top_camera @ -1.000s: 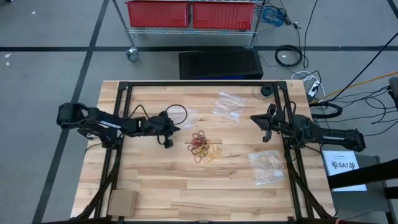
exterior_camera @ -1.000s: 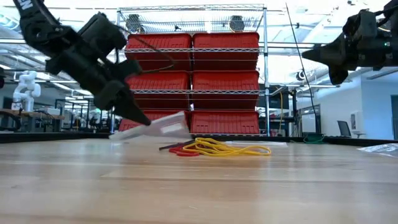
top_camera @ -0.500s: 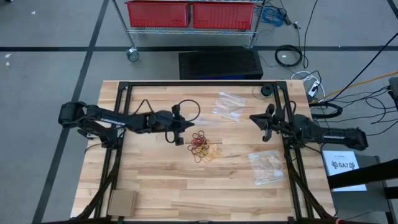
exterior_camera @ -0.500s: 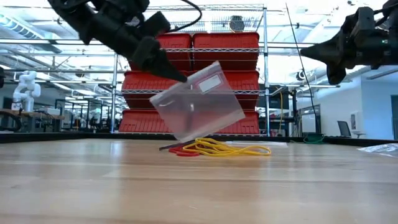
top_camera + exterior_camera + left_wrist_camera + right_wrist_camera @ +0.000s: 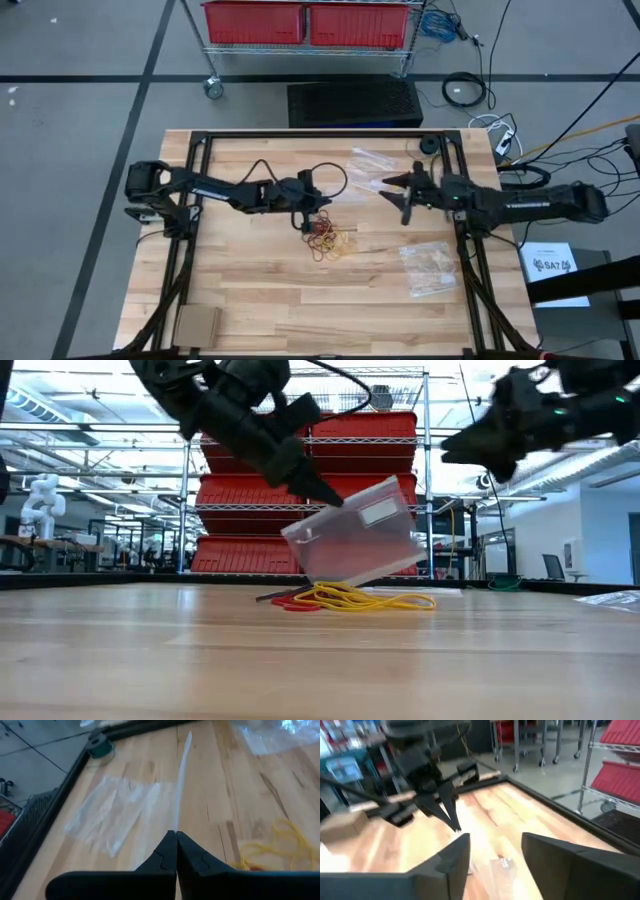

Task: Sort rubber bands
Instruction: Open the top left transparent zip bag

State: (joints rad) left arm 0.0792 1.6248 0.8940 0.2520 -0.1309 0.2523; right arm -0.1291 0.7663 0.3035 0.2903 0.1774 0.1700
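Note:
A loose pile of red, yellow and dark rubber bands [image 5: 330, 238] lies on the wooden table's middle, also seen in the low view [image 5: 345, 598]. My left gripper [image 5: 308, 214] is just behind the pile, shut on a clear plastic bag [image 5: 365, 545] that hangs above the bands. My right gripper [image 5: 398, 198] stands open to the pile's right and a little farther back. It is raised off the table, points toward the left gripper and has nothing between its fingers [image 5: 455, 857]. My left gripper pinches the clear bag by the middle of its upper edge [image 5: 338, 507] between its two fingertips [image 5: 172, 842]. The fingers slant down from the table's left. The bag hangs tilted below them, off the table, and shows edge-on in the left wrist view [image 5: 181, 785].
More clear bags lie flat at the far right [image 5: 368, 170], and one lies at the near right [image 5: 430, 268]. A cardboard box [image 5: 197, 325] sits at the near left corner. A small roll [image 5: 428, 146] is at the far right. Black frame rails [image 5: 190, 200] run along both sides.
My left gripper has gone up and toward the table's right edge, lifting the clear bag off the table, where it now hangs over the rubber bands. My right gripper has gone toward the table's middle and has opened.

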